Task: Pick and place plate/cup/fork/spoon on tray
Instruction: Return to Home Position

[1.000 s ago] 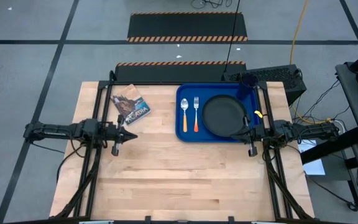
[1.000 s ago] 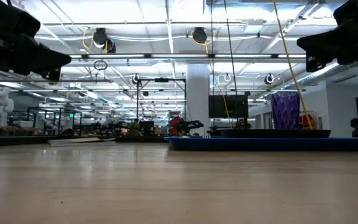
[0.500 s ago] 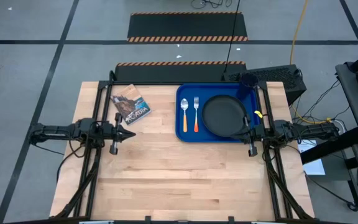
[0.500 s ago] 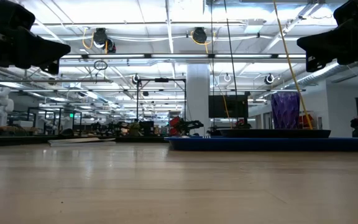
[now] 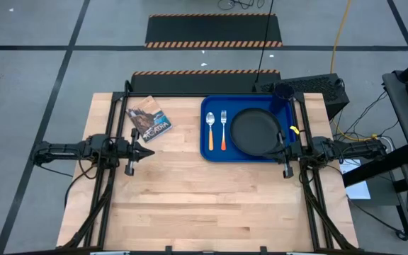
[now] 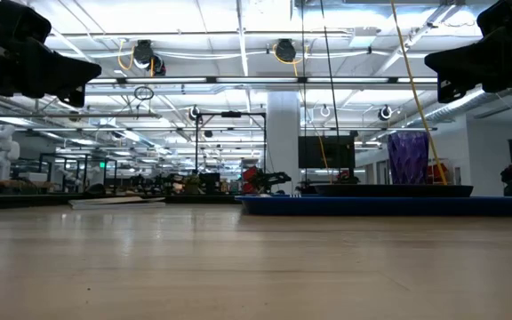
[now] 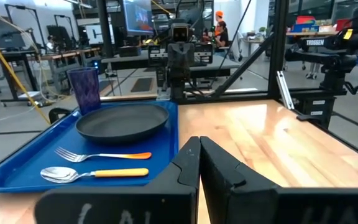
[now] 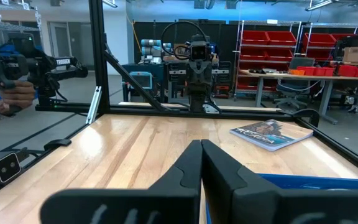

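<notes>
The blue tray [image 5: 214, 153] lies at the table's far right. On it rest the black plate [image 5: 255, 131], the orange-handled fork [image 5: 224, 129] and, left of it, the orange-handled spoon [image 5: 210, 130]. The purple cup [image 5: 284, 91] stands upright at the tray's far right corner. All of these also show in the left wrist view: plate [image 7: 122, 121], fork [image 7: 101, 155], spoon [image 7: 92, 173], cup [image 7: 84, 89]. My left gripper [image 5: 151, 151] is shut and empty above the table's left half. My right gripper [image 5: 266, 153] is shut and empty above the tray's near right edge.
A small printed booklet [image 5: 149, 123] lies on the table at the far left, beyond my left gripper. The near half of the wooden table [image 5: 211, 205] is bare. A person's hand [image 8: 11, 93] holding a device shows beyond the table in the right wrist view.
My left gripper has risen a little above the table and stayed shut.
</notes>
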You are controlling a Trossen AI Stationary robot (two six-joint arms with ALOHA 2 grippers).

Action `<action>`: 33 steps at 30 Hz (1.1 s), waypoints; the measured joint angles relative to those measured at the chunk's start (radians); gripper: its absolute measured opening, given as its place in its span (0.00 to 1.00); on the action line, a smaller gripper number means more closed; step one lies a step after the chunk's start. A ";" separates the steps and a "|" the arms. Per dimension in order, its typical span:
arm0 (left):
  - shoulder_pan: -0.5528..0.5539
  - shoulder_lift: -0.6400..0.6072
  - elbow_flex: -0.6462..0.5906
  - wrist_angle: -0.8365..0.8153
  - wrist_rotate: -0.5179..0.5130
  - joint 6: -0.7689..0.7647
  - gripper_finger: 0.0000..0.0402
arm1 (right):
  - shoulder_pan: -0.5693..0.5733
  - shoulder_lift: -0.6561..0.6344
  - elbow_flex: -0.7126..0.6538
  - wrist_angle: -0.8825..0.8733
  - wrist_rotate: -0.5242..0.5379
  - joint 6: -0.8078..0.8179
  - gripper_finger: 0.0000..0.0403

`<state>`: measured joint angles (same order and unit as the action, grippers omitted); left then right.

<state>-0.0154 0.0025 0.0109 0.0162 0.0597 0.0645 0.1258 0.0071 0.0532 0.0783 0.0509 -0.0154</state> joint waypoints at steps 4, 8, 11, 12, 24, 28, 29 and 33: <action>0.000 0.000 0.000 0.001 0.000 -0.003 0.02 | 0.000 0.000 0.000 0.000 0.000 0.000 0.00; -0.001 0.005 0.000 0.001 0.001 0.004 0.02 | 0.000 0.000 0.000 0.000 0.000 0.000 0.00; -0.001 0.005 0.000 0.001 -0.008 0.003 0.02 | 0.000 0.000 0.000 0.000 0.000 0.000 0.00; -0.001 0.006 0.000 0.001 -0.008 0.006 0.02 | 0.000 0.000 0.000 0.000 0.000 0.000 0.00; -0.001 0.006 0.000 0.003 -0.011 0.006 0.02 | 0.000 0.000 0.000 0.000 0.000 0.000 0.00; -0.001 0.006 0.000 0.003 -0.011 0.006 0.02 | 0.000 0.000 0.000 0.000 0.000 0.000 0.00; -0.001 0.006 0.000 0.003 -0.011 0.006 0.02 | 0.000 0.000 0.000 0.000 0.000 0.000 0.00; -0.001 0.006 0.000 0.003 -0.012 0.006 0.02 | 0.000 0.000 0.000 0.000 0.000 0.000 0.00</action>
<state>-0.0162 0.0082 0.0109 0.0196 0.0479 0.0704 0.1259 0.0071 0.0532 0.0782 0.0505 -0.0152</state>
